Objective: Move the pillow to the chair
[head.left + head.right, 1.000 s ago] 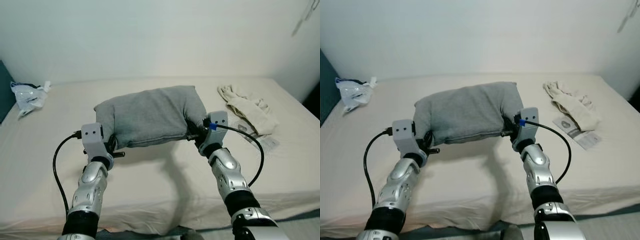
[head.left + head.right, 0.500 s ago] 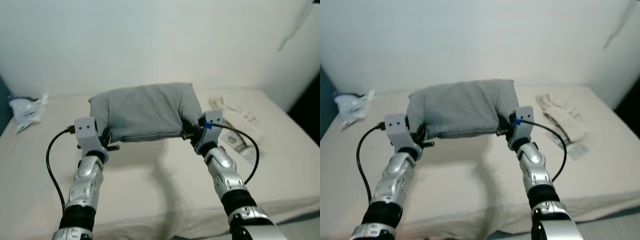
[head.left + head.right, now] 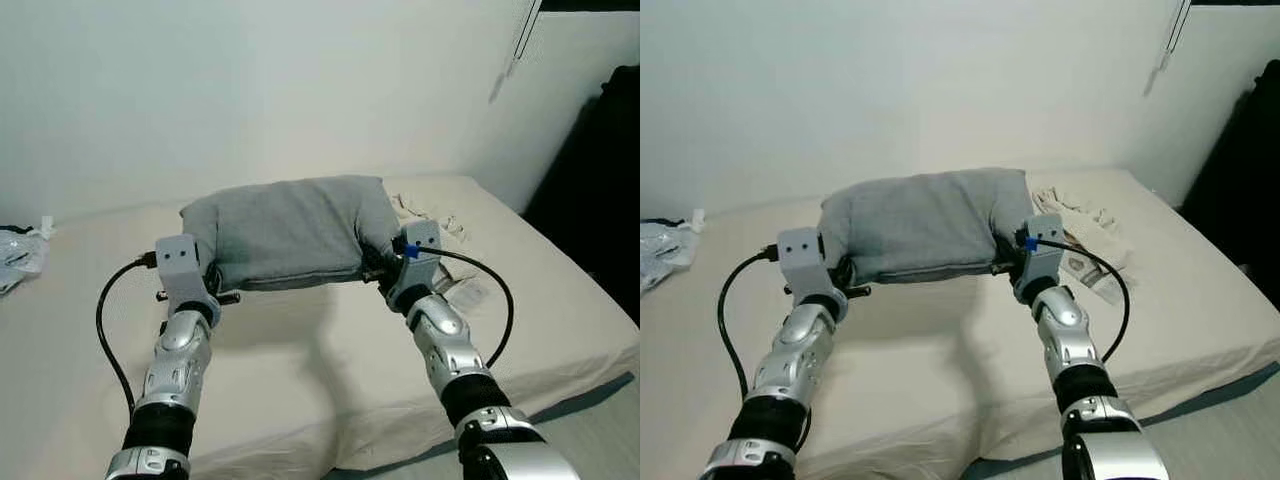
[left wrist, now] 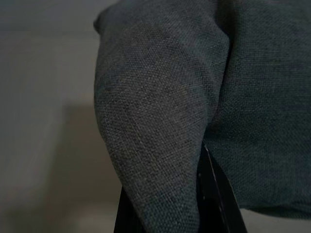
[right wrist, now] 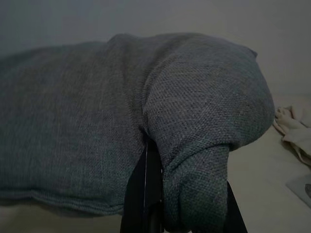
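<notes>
A grey pillow (image 3: 285,230) hangs in the air above the bed, held at both ends. My left gripper (image 3: 212,272) is shut on the pillow's left end, its fingers (image 4: 214,194) buried in a fold of grey cloth. My right gripper (image 3: 378,262) is shut on the right end, and grey fabric bulges around its fingers (image 5: 148,189). The pillow's shadow falls on the sheet below it.
The cream bed (image 3: 300,350) stretches in front of me, with its right edge and grey floor (image 3: 590,440) beyond. A beige cloth (image 3: 1080,215) and a paper (image 3: 1090,275) lie right of the pillow. A white plastic bag (image 3: 660,245) sits far left. Something dark (image 3: 600,190) stands at the right.
The view has swung to the right: the bag slid left and a dark shape and the bed's right edge came in. Both grippers still hold the pillow, raised off the bed.
</notes>
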Controlling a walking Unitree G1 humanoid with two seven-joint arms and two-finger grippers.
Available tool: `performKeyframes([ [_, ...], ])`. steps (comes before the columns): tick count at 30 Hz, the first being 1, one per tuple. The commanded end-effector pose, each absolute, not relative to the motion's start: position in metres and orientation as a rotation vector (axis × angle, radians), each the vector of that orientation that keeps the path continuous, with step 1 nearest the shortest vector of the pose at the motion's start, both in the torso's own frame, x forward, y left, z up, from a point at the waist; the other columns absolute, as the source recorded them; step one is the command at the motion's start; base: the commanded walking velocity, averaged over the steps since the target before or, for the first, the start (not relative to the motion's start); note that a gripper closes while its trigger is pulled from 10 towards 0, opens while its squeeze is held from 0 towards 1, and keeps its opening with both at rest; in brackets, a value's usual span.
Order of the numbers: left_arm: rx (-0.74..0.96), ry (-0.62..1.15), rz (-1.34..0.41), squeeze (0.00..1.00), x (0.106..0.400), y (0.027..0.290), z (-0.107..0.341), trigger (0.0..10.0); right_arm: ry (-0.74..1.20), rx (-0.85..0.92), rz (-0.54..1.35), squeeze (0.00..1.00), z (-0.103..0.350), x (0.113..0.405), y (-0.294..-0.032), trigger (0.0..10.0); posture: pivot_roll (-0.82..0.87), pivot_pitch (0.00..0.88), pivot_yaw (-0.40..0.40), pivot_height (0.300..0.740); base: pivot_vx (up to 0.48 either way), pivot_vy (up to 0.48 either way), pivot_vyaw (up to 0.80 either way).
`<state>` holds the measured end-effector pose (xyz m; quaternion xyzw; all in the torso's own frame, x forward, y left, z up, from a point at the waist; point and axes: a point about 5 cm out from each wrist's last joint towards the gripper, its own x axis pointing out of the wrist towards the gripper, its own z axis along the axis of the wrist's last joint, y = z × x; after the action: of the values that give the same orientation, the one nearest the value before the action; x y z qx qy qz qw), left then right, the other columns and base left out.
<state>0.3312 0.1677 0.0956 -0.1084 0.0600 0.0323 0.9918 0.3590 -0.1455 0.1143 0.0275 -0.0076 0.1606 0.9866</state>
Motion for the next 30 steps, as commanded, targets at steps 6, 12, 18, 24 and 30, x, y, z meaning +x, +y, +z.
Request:
performKeyframes([
  [6, -0.112, 0.047, 0.059, 0.0, 0.326, 0.172, 0.099, 10.0, -0.001, 0.067, 0.313, 0.0, 0.104, 0.353, -0.147, 10.0, 0.02, 0.0, -0.032, 0.74, 0.0, 0.0, 0.0],
  [12, -0.162, 0.046, 0.064, 0.0, 0.329, 0.171, 0.1, 10.0, 0.022, 0.1, 0.31, 0.0, 0.1, 0.352, -0.144, 10.0, 0.03, 0.0, -0.04, 0.74, 0.0, 0.0, 0.0],
  [18, -0.153, 0.044, 0.052, 0.0, 0.328, 0.166, 0.099, 10.0, 0.035, 0.091, 0.332, 0.0, 0.098, 0.352, -0.141, 10.0, 0.03, 0.0, -0.043, 0.74, 0.0, 0.0, 0.0],
  [24, -0.138, 0.087, 0.019, 0.0, 0.324, 0.161, 0.088, 10.0, 0.06, 0.102, 0.308, 0.0, 0.09, 0.348, -0.146, 10.0, 0.02, 0.004, -0.042, 0.74, 0.0, 0.0, 0.0],
  [30, -0.128, 0.076, 0.024, 0.0, 0.323, 0.159, 0.088, 10.0, 0.073, 0.133, 0.264, 0.0, 0.086, 0.346, -0.151, 10.0, 0.02, 0.016, -0.042, 0.74, 0.0, 0.0, 0.0],
])
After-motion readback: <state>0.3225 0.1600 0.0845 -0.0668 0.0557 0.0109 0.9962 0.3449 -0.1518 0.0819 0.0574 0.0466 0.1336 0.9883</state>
